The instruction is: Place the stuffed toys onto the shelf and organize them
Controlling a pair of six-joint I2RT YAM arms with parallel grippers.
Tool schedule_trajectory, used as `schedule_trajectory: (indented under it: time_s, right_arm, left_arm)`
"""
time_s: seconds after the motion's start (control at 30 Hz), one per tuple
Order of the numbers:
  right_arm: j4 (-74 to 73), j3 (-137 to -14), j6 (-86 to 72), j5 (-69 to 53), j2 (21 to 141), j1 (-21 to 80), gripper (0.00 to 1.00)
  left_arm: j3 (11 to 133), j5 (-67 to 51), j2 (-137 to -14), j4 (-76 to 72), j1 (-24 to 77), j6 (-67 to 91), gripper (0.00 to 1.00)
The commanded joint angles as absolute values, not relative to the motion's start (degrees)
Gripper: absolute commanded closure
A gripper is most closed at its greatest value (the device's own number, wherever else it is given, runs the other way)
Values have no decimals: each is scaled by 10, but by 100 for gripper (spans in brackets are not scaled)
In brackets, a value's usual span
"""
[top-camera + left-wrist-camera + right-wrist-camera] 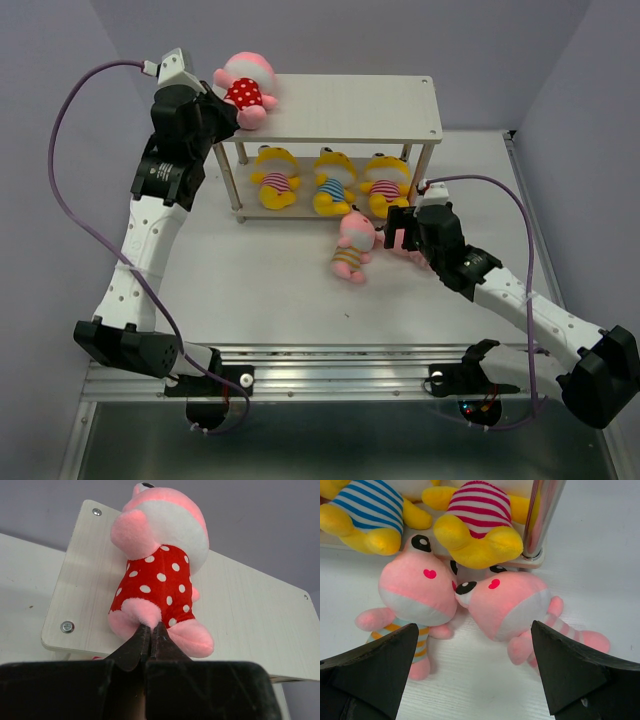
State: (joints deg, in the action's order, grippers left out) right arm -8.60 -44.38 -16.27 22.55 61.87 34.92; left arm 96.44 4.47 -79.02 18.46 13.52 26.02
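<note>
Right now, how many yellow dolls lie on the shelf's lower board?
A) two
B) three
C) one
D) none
B: the left yellow doll, the blue-striped yellow doll and the right yellow doll lie side by side on the shelf's lower board.

Stuffed toys [415,585]: soft, matt plush cloth. Shelf [240,610]: pale, matt wood-grain board with shiny metal screws [67,626]; leg [542,515] polished, mirror-glossy metal. Worktop [485,685]: white, smooth, faintly grained.
</note>
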Motion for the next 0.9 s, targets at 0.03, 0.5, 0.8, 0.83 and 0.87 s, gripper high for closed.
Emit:
schedule_trajectory:
  time_s: [0.03, 0.5, 0.8, 0.83, 0.87]
  right_arm:
    - [-77, -450, -160, 239, 615, 352, 0]
    - [-77, -449, -159, 240, 617, 352, 0]
    - [-76, -450, -158, 235, 611, 352, 0]
    - [-76, -450, -158, 236, 612, 352, 0]
    - [-77, -450, -158, 235, 612, 352, 0]
  left_arm:
    - [969, 20, -783, 148, 131, 265, 100]
    - [966, 3, -790, 142, 131, 276, 79]
    - [960, 3, -774, 135, 130, 274, 44]
    - [961, 4, -773, 135, 131, 274, 39]
    - [961, 5, -773, 135, 131, 274, 37]
